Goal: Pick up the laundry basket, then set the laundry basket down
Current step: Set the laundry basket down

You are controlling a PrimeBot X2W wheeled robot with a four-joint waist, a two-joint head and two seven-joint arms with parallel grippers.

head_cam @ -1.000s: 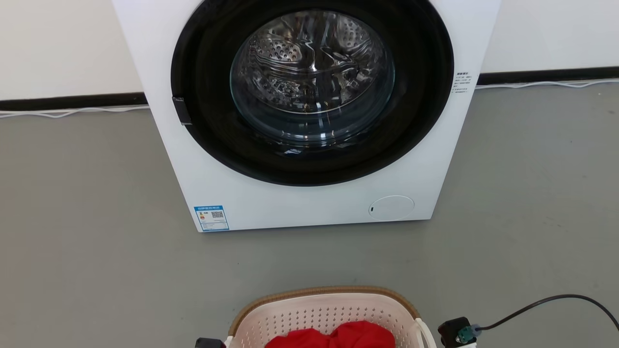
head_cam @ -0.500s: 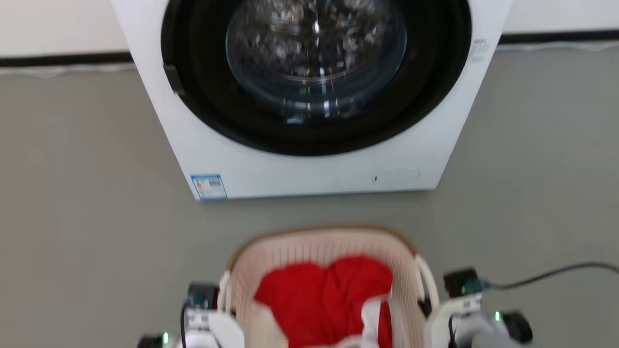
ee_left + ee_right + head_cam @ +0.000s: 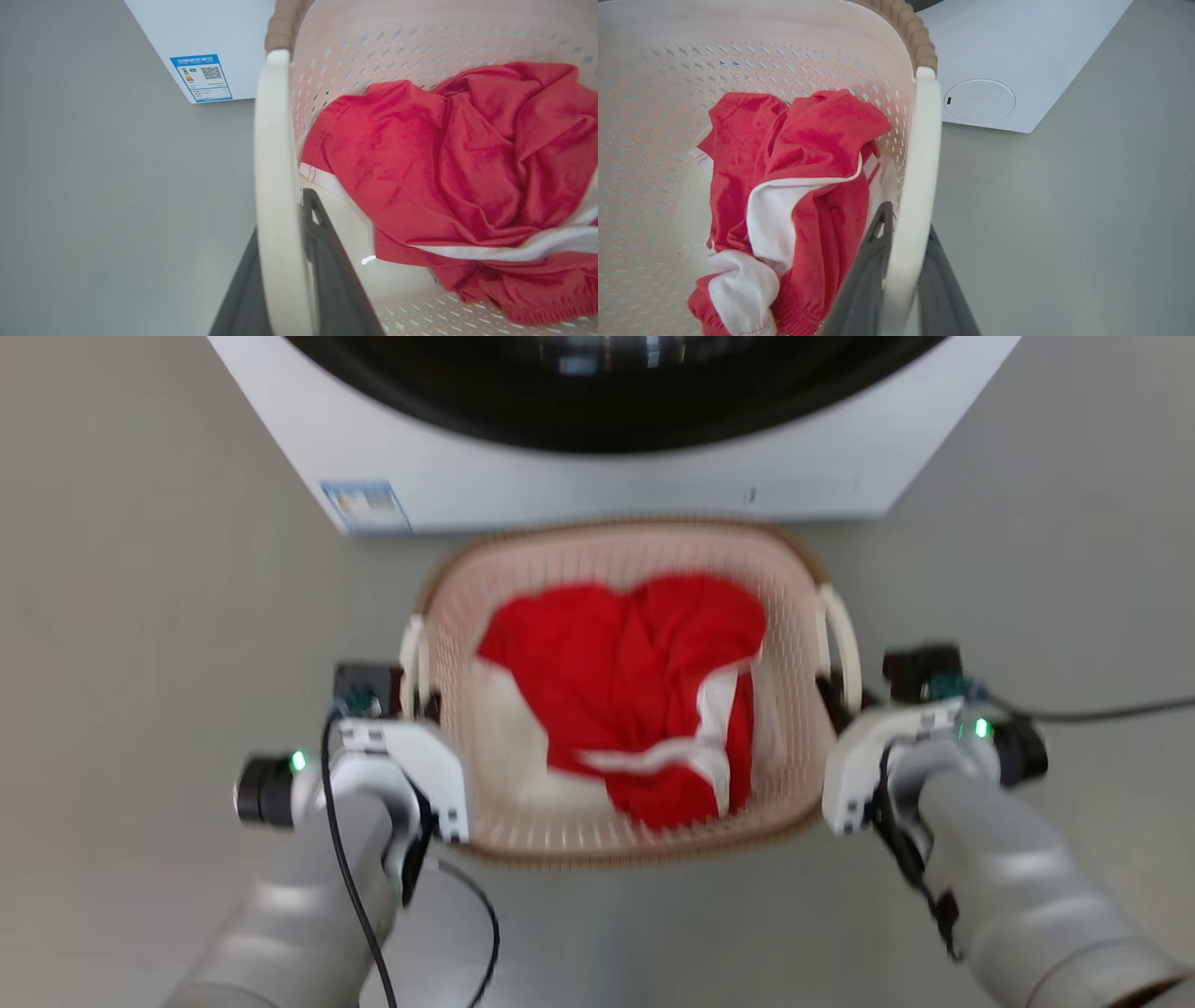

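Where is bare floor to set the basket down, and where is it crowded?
Bare grey floor lies wide on the left of the laundry basket and on its right, crossed there by a black cable. Crowded: the narrow strip between basket and washing machine.

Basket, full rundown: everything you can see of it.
The basket is cream perforated plastic, rounded-rectangular, upright, with a brown woven-look rim and white loop handles. It is just before the washer, holding a red-and-white garment. The left end effector clamps its left handle, the right end effector its right handle. Lifted or grounded: unclear.
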